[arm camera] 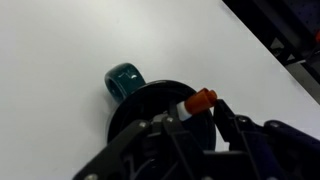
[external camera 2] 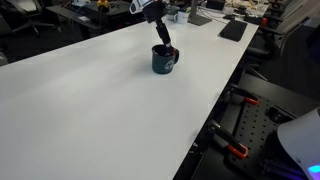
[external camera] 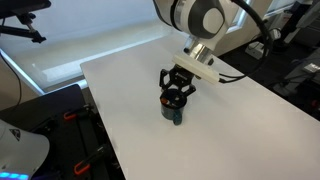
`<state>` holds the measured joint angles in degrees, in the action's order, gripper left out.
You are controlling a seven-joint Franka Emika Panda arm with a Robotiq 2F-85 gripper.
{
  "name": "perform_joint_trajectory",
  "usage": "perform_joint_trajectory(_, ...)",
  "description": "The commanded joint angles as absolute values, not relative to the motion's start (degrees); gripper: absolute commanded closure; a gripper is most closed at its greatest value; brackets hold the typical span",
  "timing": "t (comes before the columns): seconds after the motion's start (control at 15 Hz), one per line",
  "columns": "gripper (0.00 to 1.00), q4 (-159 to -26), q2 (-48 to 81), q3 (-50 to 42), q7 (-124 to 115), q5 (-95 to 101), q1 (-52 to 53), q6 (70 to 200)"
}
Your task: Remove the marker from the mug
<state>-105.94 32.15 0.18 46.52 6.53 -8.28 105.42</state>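
The mug [external camera: 175, 113] is small, dark teal, and stands upright on the white table; it also shows in an exterior view [external camera 2: 163, 63]. In the wrist view its handle and rim [arm camera: 125, 82] sit just below me. The marker [arm camera: 201, 99] has a red-orange end and a white band, and it leans out of the mug's mouth. My gripper [arm camera: 195, 113] reaches down into the mug's mouth, its two dark fingers close together on either side of the marker's upper end. It shows right above the mug in both exterior views [external camera: 177, 97] [external camera 2: 162, 45]. The marker's lower part is hidden.
The white table [external camera: 240, 130] stretches wide around the mug. Its edges are near in an exterior view [external camera 2: 225, 90], with black and red equipment [external camera 2: 240, 140] beside it. A dark pad [external camera 2: 233, 30] lies at the far end of the table.
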Motion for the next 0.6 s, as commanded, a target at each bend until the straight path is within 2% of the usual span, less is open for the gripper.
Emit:
perform_joint_trajectory(0.0, 0.66, -105.67, 31.8, 0.29, 44.84, 6.66, -8.13, 103.55)
perform_joint_trajectory(0.13, 0.66, -105.53, 31.86, 0.33, 44.4, 6.65, -8.13, 103.38)
perform_joint_trajectory(0.2, 0.63, -105.51, 31.88, 0.34, 44.27, 6.6, -8.15, 103.31)
perform_joint_trajectory(0.27, 0.51, -105.63, 31.83, 0.34, 44.25, 6.62, -8.16, 103.41)
perform_joint_trajectory(0.33, 0.5, -105.69, 31.81, 0.35, 44.25, 6.62, -8.17, 103.42)
perform_joint_trajectory(0.4, 0.88, -105.67, 31.85, 0.35, 44.19, 6.56, -8.18, 103.4)
perform_joint_trajectory(0.47, 0.83, -105.69, 31.89, 0.38, 44.26, 6.53, -8.2, 103.41)
perform_joint_trajectory(0.53, 0.83, -105.73, 31.88, 0.39, 44.32, 6.56, -8.2, 103.41)
